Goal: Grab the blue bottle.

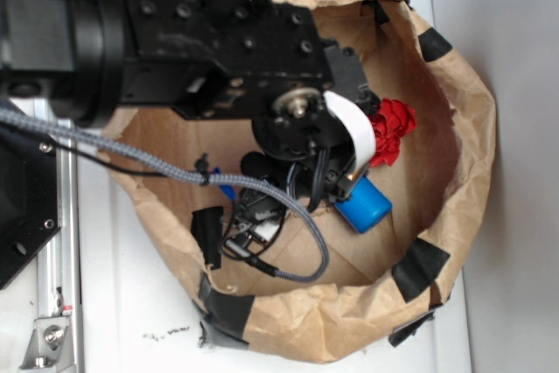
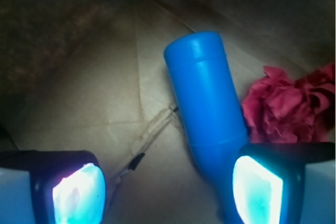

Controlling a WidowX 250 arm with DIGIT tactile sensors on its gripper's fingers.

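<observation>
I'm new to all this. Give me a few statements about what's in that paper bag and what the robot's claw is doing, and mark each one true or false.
1. The blue bottle lies on its side on the floor of the brown paper bag. True.
2. The red ruffled cloth is draped over the bottle. False: it lies beside the bottle, not on it.
3. The gripper is clamped shut on the bottle. False: its fingers stand wide apart, with the bottle's narrow end next to one finger.
4. The bag's rim carries patches of black tape. True.
5. The bottle is green. False: it is bright blue.
</observation>
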